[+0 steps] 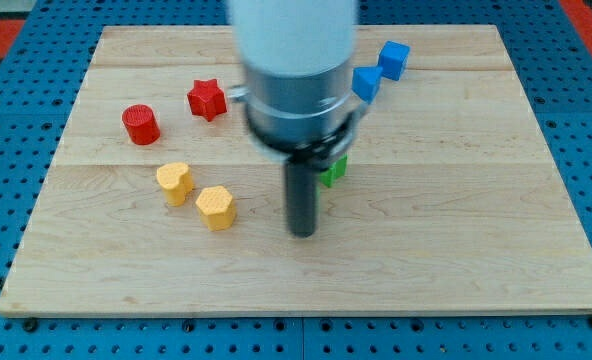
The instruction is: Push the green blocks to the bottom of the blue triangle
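No legible text, seemingly, anywhere.

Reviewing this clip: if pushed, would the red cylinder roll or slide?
The red cylinder stands upright on its flat end, so it would probably slide rather than roll. It looks squat, so tipping seems unlikely. The smooth wooden board should let it glide easily.

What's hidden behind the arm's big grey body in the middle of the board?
Only a sliver of a green block shows, right of the rod above my tip; its shape is covered. A blue block is partly hidden too. Any other green block is unseen.
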Controlling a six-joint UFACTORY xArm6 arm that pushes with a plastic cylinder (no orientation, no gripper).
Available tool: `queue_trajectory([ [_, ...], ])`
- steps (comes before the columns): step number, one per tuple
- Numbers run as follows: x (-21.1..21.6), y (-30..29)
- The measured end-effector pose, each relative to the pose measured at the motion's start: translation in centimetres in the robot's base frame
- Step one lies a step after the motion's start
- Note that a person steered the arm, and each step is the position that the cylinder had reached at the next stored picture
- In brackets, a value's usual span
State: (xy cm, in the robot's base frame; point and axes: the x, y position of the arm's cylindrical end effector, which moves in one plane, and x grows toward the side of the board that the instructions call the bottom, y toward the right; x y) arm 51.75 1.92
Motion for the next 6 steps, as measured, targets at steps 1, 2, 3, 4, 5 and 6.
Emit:
queue_trajectory([
  [1, -4.3, 1.4],
  [2, 0.8, 0.7],
  [3, -1.3, -4.1],
  [4, -6.3, -3.8],
  [5, -6.3, -2.2],
  [6, -7.2, -10.8],
])
